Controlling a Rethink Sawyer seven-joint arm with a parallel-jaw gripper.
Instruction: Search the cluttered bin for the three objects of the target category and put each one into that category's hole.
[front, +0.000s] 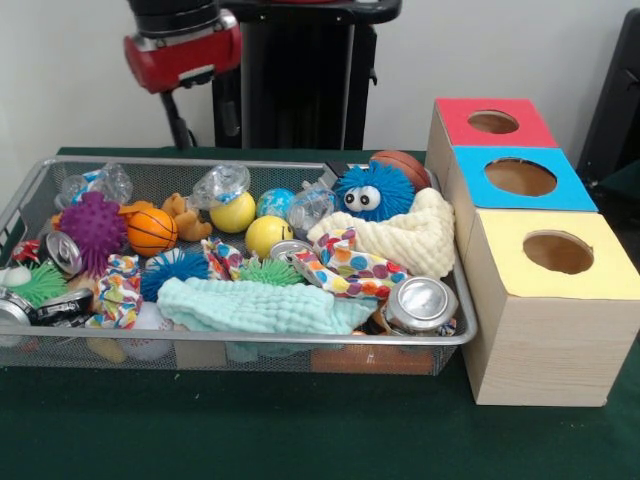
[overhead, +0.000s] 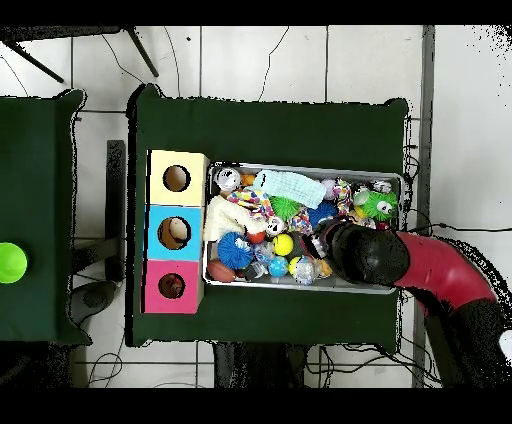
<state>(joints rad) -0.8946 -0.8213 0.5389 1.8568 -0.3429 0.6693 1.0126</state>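
Note:
The silver wire-mesh bin is full of clutter and also shows in the overhead view. A tan bear-like soft toy lies at the bin's back left, touching the orange toy basketball. Something orange shows through the front mesh under a can; I cannot tell what it is. No tiger-striped toy shows. The red-ringed hole is on the farthest box, and it also shows in the overhead view. The red and black arm hangs above the bin's left part and its gripper shows.
Boxes with a blue-ringed hole and a yellow-ringed hole stand right of the bin. In the bin are a blue fuzzy ball, a purple spiky ball, yellow balls, cans, a mint cloth and a cream cloth.

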